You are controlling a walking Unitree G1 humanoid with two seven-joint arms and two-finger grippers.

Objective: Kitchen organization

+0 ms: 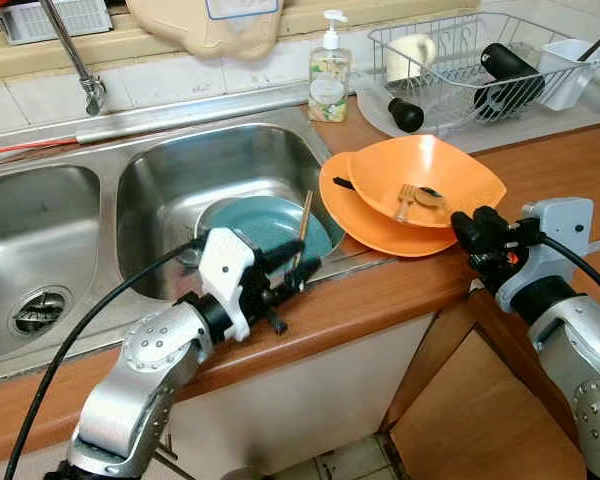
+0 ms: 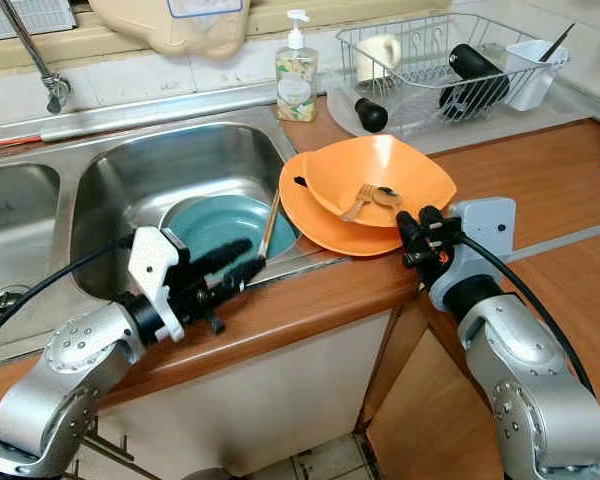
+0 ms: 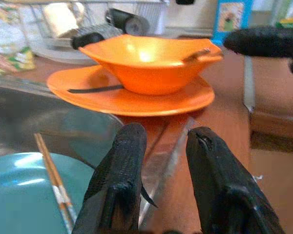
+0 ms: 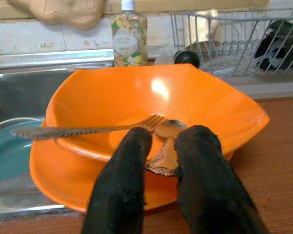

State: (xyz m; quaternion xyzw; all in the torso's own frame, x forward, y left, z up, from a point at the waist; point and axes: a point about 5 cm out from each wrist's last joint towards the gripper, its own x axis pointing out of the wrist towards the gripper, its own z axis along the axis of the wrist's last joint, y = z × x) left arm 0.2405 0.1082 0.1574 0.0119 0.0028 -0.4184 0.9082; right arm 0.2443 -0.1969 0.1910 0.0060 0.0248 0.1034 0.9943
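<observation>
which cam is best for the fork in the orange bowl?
Right wrist view: the fork lies close and sharp across the orange bowl, just beyond the right gripper. Both eye views show it small. In the left wrist view, any cutlery at the bowl's rim is blurred.

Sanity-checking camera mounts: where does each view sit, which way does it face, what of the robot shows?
Left eye and right eye: head, looking down at the sink and counter; both arms show.
Left wrist: along the left gripper toward the orange bowl; its fingers show.
Right wrist: along the right gripper into that bowl; its fingers show.
Shared: all four see the orange bowl on its orange plate.
</observation>
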